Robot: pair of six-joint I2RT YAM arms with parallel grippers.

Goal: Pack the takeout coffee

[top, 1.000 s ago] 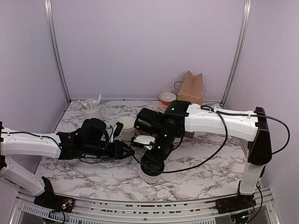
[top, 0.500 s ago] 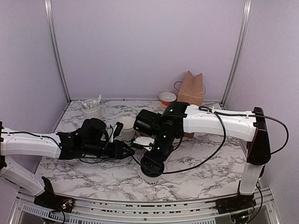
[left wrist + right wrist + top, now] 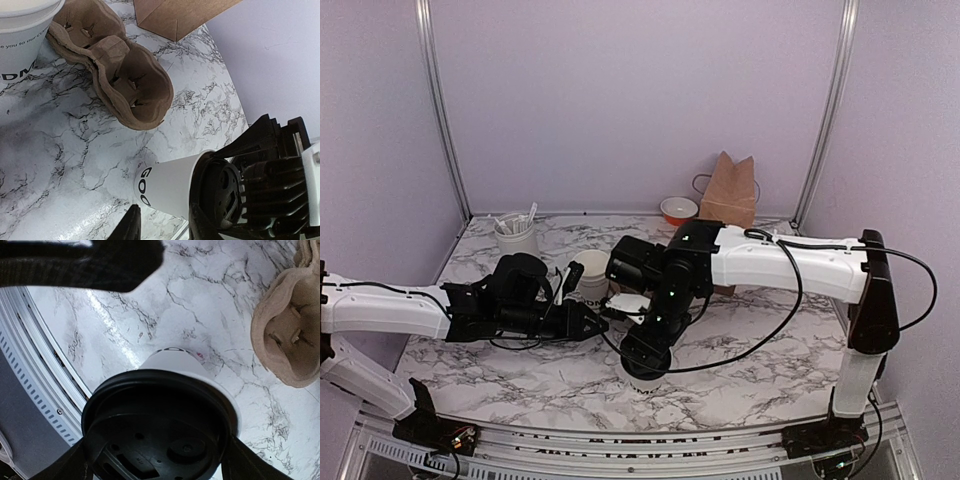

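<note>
Takeout coffee [image 3: 165, 182] is directly under right end effector [image 3: 646, 358], which is grasping its black lid.

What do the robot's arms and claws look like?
The left arm and right arm are alike: smooth white tubular shells linked by bulky black joints. Thin black cables loop loosely beside them. Each ends in a black two-fingered claw, the left claw and right claw. No markings are visible.

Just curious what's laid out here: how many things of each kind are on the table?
cups: 2, the lidded cup and the lidless cup
utensil holder: 1
paper bag: 1
bowl: 1
cup carrier: 1
Total: 6
</note>
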